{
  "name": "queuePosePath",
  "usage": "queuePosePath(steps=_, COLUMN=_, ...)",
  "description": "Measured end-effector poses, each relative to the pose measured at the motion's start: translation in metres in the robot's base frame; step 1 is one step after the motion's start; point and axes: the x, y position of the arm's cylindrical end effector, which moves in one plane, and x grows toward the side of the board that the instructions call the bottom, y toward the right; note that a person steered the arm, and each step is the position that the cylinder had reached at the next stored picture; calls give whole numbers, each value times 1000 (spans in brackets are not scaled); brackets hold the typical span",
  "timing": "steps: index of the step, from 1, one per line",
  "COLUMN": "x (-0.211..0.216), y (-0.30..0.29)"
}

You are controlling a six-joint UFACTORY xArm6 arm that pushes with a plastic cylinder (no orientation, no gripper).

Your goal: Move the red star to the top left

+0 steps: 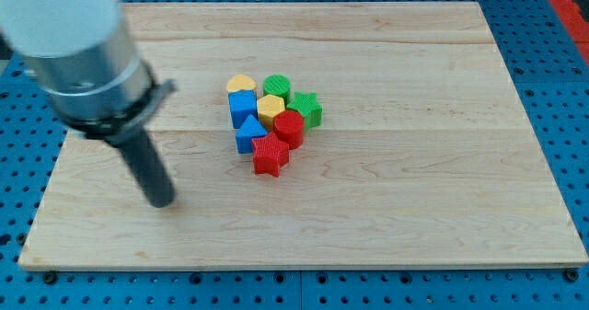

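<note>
1. The desk (414,163) is a pale wooden board lying on a blue pegboard (561,89), and it fills most of the view.
2. The arm (78,48) comes in from the view's top left, a grey cylinder ending in a dark rod. There are no fingers on it, so there is nothing to be spread or pinched.
3. My tip (163,202) rests on the desk at the view's lower left, well apart from the blocks and to their left.
4. All the blocks sit in one tight cluster near the middle of the desk, a little left of centre.
5. The red star (271,155) is the bottom block of the cluster, touching the red cylinder (289,126) above and to its right.
6. The blue triangle (248,132) is just left of the red star, with the blue cube (241,106) above it.
7. The yellow hexagon (271,107) sits in the middle of the cluster.
8. The green star (306,109) is at the right edge.
9. The yellow heart (241,84) and the green cylinder (277,86) form the top row.
</note>
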Motion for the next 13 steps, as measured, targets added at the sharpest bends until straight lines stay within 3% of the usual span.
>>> queuePosePath(steps=1, x=-3, y=21)
queuePosePath(steps=4, x=-68, y=109)
queuePosePath(steps=7, x=-67, y=235)
queuePosePath(steps=8, x=-56, y=244)
queuePosePath(steps=10, x=-162, y=239)
queuePosePath(steps=11, x=-194, y=253)
queuePosePath(steps=13, x=-100, y=258)
